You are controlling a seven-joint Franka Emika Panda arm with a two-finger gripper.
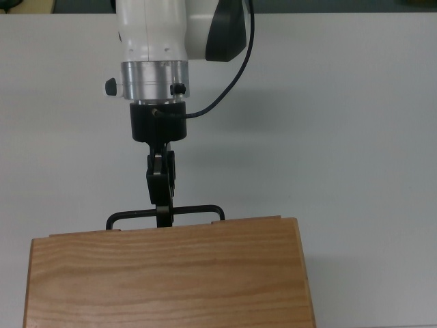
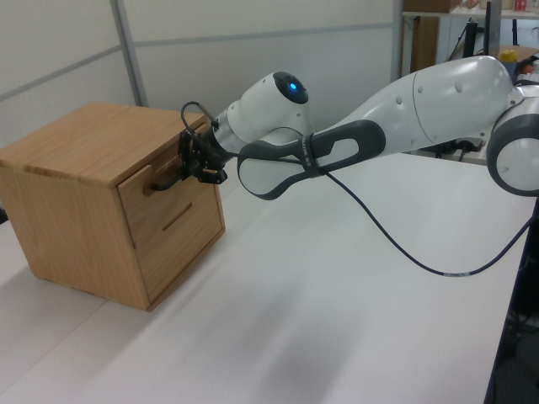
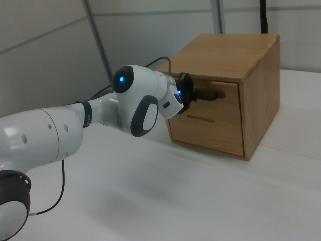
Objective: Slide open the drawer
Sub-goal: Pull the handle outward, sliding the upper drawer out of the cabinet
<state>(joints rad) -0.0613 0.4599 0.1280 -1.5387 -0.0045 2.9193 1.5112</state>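
The drawer (image 2: 152, 206) is the upper one of a light wooden cabinet (image 1: 171, 273), and its front (image 3: 225, 103) carries a thin black U-shaped handle (image 1: 198, 210). My gripper (image 1: 162, 213) sits at the middle of the handle bar, with its fingers stacked above and below the bar and closed on it. In the left view the gripper (image 2: 192, 164) is right in front of the drawer front, on the handle (image 2: 162, 182). In the top view a thin strip of the drawer front shows past the cabinet top's edge. The right view shows the gripper (image 3: 188, 95) against the handle (image 3: 206, 95).
A second drawer front (image 2: 181, 248) with a slot sits under the first. The cabinet stands on a white table (image 2: 320, 303) that stretches out behind my arm. A black cable (image 2: 404, 252) hangs from the arm above the table. Walls stand behind the cabinet.
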